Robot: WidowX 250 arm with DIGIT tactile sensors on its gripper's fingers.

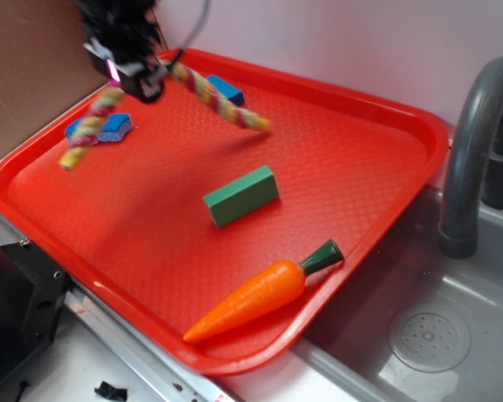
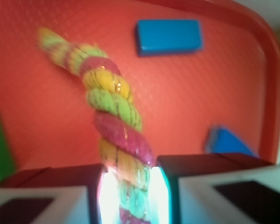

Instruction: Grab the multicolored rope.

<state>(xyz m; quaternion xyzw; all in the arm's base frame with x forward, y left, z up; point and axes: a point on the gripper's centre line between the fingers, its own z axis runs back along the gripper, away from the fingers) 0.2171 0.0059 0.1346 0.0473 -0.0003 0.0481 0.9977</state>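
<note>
The multicolored rope is a twisted cord of pink, yellow and pale green strands. My gripper is shut on its middle and holds it above the far left of the red tray. One end hangs left, the other sticks out right toward the tray's middle. In the wrist view the rope runs up from between the two pads, and my gripper pinches it.
A green block lies mid-tray. An orange carrot lies near the front edge. Two blue blocks sit at the far side. A grey sink with a faucet is to the right.
</note>
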